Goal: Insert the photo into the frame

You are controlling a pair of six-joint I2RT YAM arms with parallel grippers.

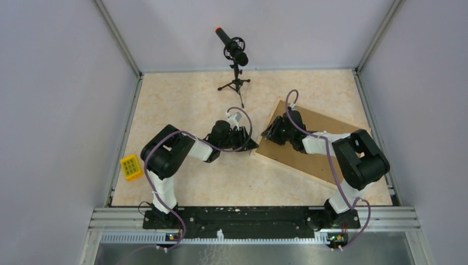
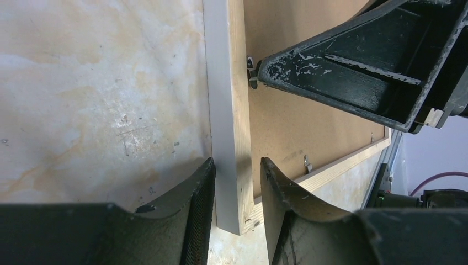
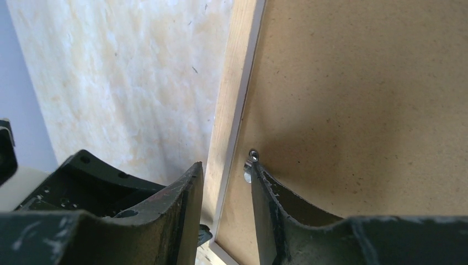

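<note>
You've barely begun: frame (image 2: 229, 110) face down, backing board (image 1: 331, 124) still in, no photo visible; left fingers (image 2: 187, 221) and right fingers (image 3: 287, 215) stand apart astride its left edge.

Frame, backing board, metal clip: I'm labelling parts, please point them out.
frame (image 2: 227, 110), left wrist view, pale side rail.
backing board (image 3: 359, 99), right wrist view, bare brown face.
metal clip (image 2: 307, 162), left wrist view, its small tab.

Top camera high behind me, looks down on whole table (image 1: 182, 110). My wrist cameras very close, facing each other, both see same frame (image 2: 227, 110) edge.
</note>
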